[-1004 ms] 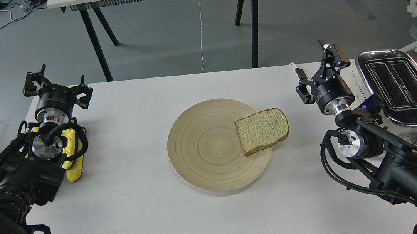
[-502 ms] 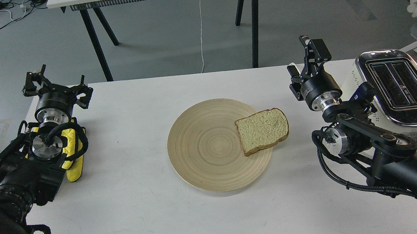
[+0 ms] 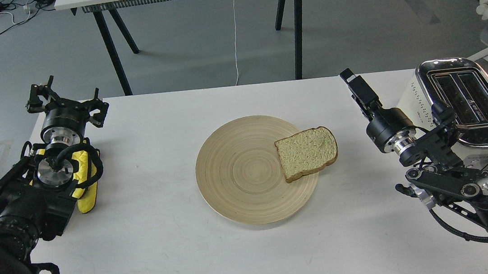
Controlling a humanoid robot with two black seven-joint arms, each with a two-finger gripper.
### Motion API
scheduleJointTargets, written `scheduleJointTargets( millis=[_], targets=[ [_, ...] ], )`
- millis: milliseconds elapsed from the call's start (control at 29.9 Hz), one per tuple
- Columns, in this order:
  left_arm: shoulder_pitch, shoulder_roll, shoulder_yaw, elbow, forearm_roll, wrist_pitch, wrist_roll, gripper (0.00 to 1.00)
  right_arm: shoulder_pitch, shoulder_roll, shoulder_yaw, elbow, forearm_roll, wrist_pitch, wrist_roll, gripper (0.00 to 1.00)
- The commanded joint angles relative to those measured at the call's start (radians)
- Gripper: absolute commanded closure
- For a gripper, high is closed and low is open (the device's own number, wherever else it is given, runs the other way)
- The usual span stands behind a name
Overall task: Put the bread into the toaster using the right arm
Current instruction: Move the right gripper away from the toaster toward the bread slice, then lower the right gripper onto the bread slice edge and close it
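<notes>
Swinging left and tilting since the earlier frames, the right gripper [image 3: 353, 81] is now hovering at right of centre, seen edge-on, so whether it is released or clenched I cannot tell. The bread [image 3: 307, 152] is lying on the wooden plate's [image 3: 239, 174] right edge, mid-frame. The toaster [image 3: 467, 106] is standing at far right. The left gripper [image 3: 62, 100], upper left, is sitting spread, holding nothing.

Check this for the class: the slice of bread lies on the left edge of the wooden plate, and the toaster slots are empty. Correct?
Not quite. The head view shows the bread on the plate's right edge, overhanging slightly toward the toaster. Its slots are indeed empty.
</notes>
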Motion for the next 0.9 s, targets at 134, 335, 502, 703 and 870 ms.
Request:
scheduleJointTargets(
  millis=[134,335,502,703,870],
  targets=[
    [0.000,0.000,0.000,0.000,0.001,0.000,0.000,0.00,-0.004,-0.014,-0.132,-0.032,-0.001,0.000,0.000,0.00],
    [0.000,0.000,0.000,0.000,-0.001,0.000,0.000,0.00,-0.046,0.018,-0.189,-0.088,-0.001,0.000,0.000,0.00],
    [0.000,0.000,0.000,0.000,0.001,0.000,0.000,0.00,-0.049,0.069,-0.199,-0.103,-0.002,0.000,0.000,0.00],
    [0.000,0.000,0.000,0.000,-0.001,0.000,0.000,0.00,-0.060,0.130,-0.199,-0.108,-0.002,0.000,0.000,0.01],
    [0.000,0.000,0.000,0.000,-0.001,0.000,0.000,0.00,-0.064,0.137,-0.199,-0.108,-0.002,0.000,0.000,0.05]
  ],
)
